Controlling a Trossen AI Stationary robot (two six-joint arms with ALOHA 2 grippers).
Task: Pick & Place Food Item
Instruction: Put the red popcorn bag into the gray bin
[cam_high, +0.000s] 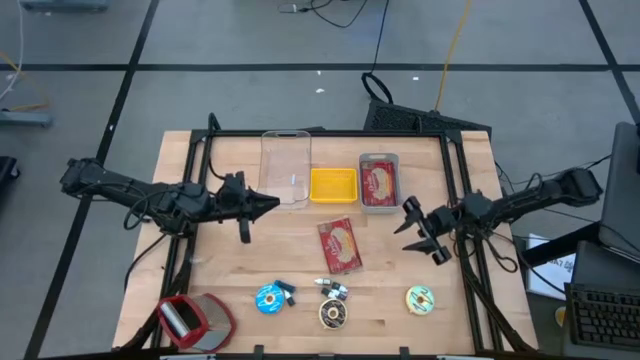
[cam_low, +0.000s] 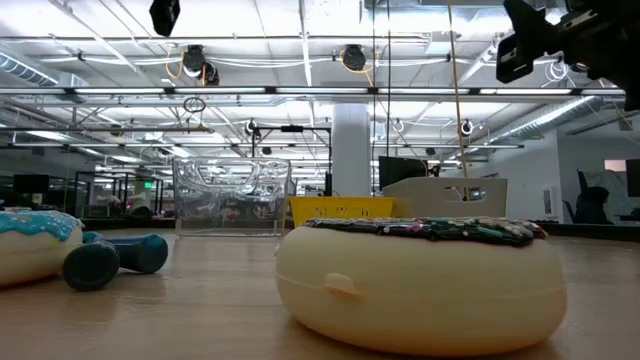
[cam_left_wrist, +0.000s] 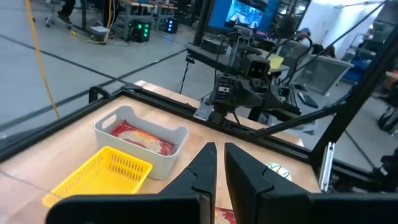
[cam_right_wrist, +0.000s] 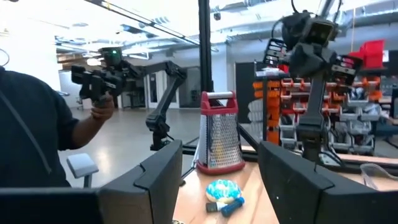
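Black and empty, the right gripper (cam_high: 425, 232) hangs with its fingers spread wide above the tabletop's (cam_high: 390, 280) right side, beside the red food packet (cam_high: 339, 245) lying flat at mid-table. Opposite, the left gripper (cam_high: 272, 203) is closed on nothing, near the clear container (cam_high: 286, 168); the yellow basket (cam_high: 333, 185) and the grey tray (cam_high: 379, 181) stand in a row beyond.

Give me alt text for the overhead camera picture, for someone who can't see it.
Two robot arms hover over a wooden table, the left gripper shut, the right gripper open, neither holding anything. Between them lie a food packet, yellow basket and clear container.
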